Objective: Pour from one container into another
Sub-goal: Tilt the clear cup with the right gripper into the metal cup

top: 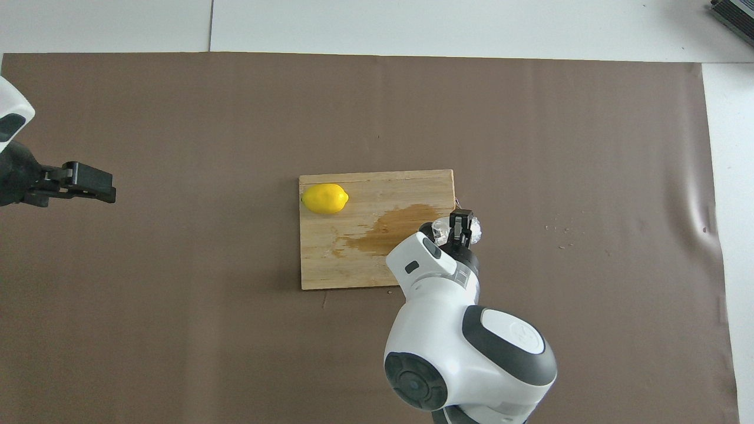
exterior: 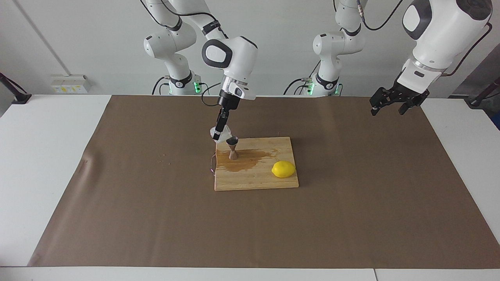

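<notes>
1. Right gripper (exterior: 217, 134) clamps the clear cup (exterior: 219, 135), tipped over the jigger (exterior: 233, 148).
2. Jigger stands upright on the wet board (exterior: 273, 181), its mouth just beside the cup's lip.
3. Left gripper (exterior: 393, 104) waits wide open, well apart.

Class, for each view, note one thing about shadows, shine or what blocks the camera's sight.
Facing view: the lemon casts only a soft shadow on the board; the wet patch looks darker than the dry wood. Overhead view: the right arm hides the jigger; the clear cup glints white.
</notes>
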